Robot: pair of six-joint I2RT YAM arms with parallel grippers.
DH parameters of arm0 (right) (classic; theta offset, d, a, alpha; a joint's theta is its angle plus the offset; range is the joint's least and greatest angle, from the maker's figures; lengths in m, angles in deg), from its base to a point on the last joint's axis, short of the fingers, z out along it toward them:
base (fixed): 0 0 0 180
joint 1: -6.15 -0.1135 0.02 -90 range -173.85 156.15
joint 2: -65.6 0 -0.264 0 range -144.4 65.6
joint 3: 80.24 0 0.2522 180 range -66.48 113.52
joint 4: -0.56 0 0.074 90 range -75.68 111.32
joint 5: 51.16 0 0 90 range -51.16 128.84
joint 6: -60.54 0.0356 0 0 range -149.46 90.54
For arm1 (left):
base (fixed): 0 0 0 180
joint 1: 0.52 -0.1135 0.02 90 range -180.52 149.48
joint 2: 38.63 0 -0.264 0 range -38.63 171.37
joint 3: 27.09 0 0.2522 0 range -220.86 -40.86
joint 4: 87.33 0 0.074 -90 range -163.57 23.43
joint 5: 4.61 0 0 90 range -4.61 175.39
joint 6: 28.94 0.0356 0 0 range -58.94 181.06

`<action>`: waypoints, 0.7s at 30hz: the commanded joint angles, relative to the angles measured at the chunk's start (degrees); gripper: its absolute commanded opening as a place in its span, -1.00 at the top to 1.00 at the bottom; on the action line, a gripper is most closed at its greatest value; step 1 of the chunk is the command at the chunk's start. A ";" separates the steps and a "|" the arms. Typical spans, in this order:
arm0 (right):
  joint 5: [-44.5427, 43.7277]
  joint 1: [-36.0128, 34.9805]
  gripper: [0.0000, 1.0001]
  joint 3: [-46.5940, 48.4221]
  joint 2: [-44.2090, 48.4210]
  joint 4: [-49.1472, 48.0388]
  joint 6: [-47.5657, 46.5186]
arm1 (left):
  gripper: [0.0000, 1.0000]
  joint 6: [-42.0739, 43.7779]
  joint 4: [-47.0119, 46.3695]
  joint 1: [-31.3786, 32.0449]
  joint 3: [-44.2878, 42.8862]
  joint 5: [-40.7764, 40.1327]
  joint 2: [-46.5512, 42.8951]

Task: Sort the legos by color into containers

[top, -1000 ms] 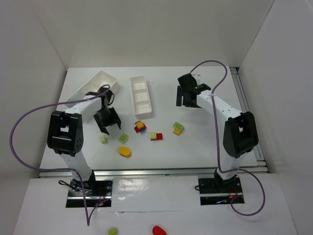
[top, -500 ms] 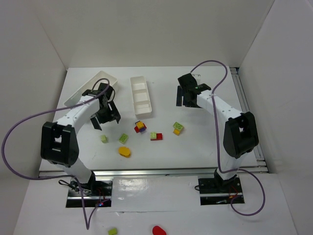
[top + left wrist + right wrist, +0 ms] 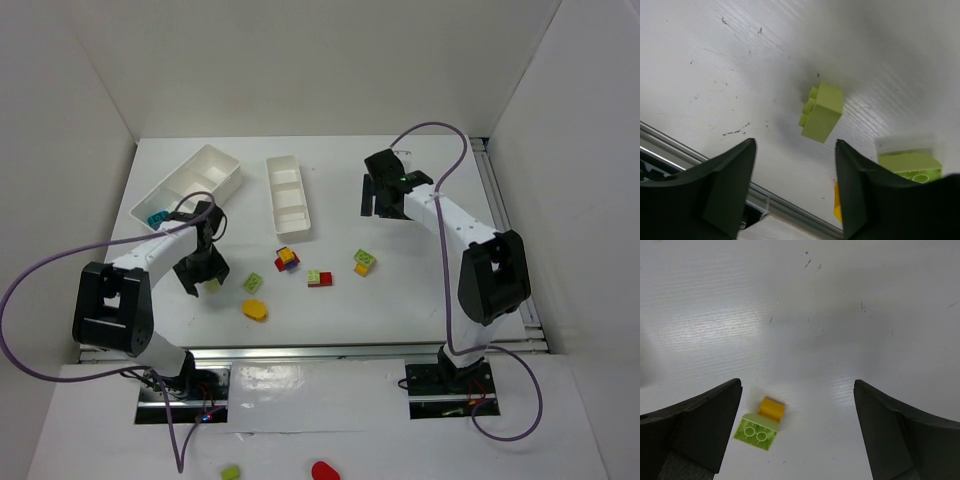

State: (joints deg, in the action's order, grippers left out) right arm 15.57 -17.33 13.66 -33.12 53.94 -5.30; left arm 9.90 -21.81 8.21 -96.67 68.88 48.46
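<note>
A white table [image 3: 420,290] seen from above, with two robot arms bolted at its near edge. The left gripper [image 3: 200,277] hangs low over a small lime green plastic brick [image 3: 822,112] lying on the table; its two dark fingers [image 3: 725,185] are spread apart, and the brick sits just beyond their tips, untouched. A second lime green brick [image 3: 253,283] and a yellow-orange rounded piece [image 3: 254,309] lie near it.

Mid-table rest a purple, yellow and red clump [image 3: 287,259], a lime and red clump [image 3: 319,278] and a lime and yellow-orange clump [image 3: 762,425].

The right gripper [image 3: 383,195] hovers farther back, fingers wide apart and holding nothing.

At the back stand a wide white plastic tray [image 3: 215,165], with a cyan brick [image 3: 157,217] in its near end, and a narrow white three-compartment tray [image 3: 272,200].
</note>
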 commanded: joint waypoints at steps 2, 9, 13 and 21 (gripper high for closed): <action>-1.17 -0.16 -1.00 0.02 3.62 0.64 0.36 | -0.32 -3.78 -4.03 -0.38 2.37 -2.21 -1.48; -1.17 -0.68 -1.00 0.02 4.15 1.16 0.89 | -0.11 -3.78 -8.09 -0.38 1.68 -1.15 1.68; -1.69 -0.68 -1.00 0.02 4.67 1.17 0.89 | 0.11 -3.78 -8.09 0.76 1.06 -1.15 1.77; -2.83 -0.68 -1.00 0.54 4.67 1.69 0.89 | 0.88 -1.31 -4.14 6.20 -5.16 -1.15 -2.35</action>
State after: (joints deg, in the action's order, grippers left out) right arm 15.11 -17.62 13.64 -31.59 54.42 -4.91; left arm 7.30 -28.28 11.68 -97.37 67.88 49.97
